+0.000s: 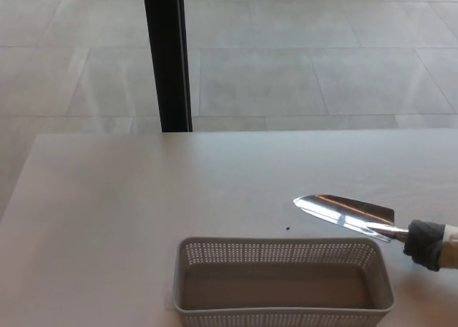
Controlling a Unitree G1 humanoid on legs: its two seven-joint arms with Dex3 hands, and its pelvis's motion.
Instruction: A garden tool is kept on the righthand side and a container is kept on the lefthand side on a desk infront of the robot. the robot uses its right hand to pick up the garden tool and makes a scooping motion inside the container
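At the lower right of the frame one trowel (346, 214) hung above the worktop (143, 198), beside one perforated basket (283, 282), one dark post (166, 55) behind; no hand showed.

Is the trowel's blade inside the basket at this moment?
No. The trowel blade sits beyond the far rim of the perforated basket, over the bare desk, pointing left.

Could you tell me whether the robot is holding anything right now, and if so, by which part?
The trowel appears lifted above the desk, held somewhere along its handle past the right edge. No hand shows in the picture, so the hold itself cannot be seen.
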